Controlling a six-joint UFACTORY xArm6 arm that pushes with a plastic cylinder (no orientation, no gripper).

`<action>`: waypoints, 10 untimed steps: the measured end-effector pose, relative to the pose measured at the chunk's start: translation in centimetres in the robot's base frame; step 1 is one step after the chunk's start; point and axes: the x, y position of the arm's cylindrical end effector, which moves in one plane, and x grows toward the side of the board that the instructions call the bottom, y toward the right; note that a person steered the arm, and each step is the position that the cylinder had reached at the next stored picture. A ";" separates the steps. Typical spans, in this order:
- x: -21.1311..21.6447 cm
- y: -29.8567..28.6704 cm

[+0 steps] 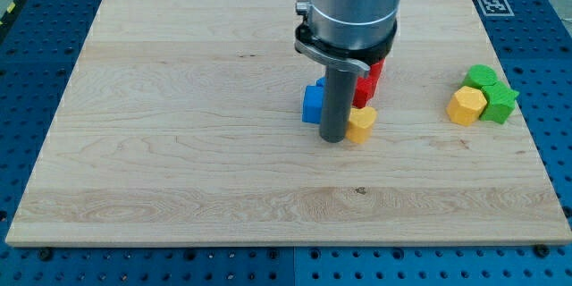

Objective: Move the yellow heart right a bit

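One block matters: the yellow heart (pixel 361 124) touches my tip (pixel 332 139) on its left, placed to shove it right along the surface (pixel 179 143); no pincer exists.

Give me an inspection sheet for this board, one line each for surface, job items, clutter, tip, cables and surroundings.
Surface: wooden board, flat.
Job items: yellow heart near the centre.
Clutter: blue block and red block by the rod; yellow block and two green blocks clustered at the view's right.
Tip: my tip sits against the heart's left side.
Cables: nothing seen.
Surroundings: blue perforated table; marker tag at the board's top right.
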 end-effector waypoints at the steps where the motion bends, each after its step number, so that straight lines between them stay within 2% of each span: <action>1: 0.0 1.5; 2: 0.1 3.4; 7: 0.0 3.5; 10: -2.0 3.8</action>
